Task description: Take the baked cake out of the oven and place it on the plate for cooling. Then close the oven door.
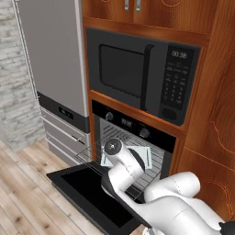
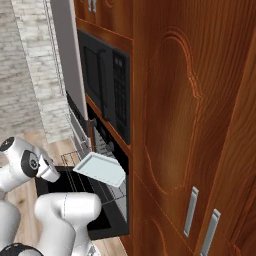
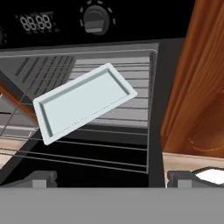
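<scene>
Pale tray (image 3: 83, 103) on pulled-out rack (image 3: 131, 131); microwave (image 1: 142, 78) above; cake perhaps hidden.

The white arm (image 1: 170, 202) rises from the base, bends at a bulky elbow and reaches forward and down, its round dark-capped wrist joint (image 1: 113, 147) uppermost, while the gripper (image 3: 111, 177) stands wide apart, its two dark fingers (image 3: 41, 178) holding nothing between them.

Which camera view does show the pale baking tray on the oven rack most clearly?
The hand view: the baking tray lies whole and near on the wire rack. The right base view shows it small, from the side. In the left base view the arm covers most of it.
</scene>
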Motion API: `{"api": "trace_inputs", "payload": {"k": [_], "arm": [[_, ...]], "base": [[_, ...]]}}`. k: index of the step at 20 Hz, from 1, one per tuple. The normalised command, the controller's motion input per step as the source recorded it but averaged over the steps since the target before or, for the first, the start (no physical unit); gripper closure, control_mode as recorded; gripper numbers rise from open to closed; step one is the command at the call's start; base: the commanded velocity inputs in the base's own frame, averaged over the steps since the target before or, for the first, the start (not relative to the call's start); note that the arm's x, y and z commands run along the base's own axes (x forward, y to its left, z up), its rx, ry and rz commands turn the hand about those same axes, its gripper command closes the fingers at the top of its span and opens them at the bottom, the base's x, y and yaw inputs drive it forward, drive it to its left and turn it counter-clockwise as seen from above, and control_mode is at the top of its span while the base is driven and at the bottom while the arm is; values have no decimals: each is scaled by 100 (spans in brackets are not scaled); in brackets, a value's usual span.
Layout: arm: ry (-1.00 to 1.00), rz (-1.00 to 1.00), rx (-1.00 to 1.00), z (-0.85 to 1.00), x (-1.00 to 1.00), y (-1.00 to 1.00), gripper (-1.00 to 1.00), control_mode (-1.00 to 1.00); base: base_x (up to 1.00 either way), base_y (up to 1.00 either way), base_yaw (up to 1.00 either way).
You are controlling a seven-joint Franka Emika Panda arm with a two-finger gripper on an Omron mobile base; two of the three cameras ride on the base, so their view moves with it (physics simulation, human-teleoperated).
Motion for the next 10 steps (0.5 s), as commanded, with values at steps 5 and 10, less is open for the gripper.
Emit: {"api": "trace_inputs", "payload": {"k": [5, 10], "arm": [[-5, 0, 0, -38, 19, 0, -100, -100], [-2, -2, -3, -35, 14, 11, -100, -100]], "base": [[0, 0, 0], [0, 0, 0]]}}
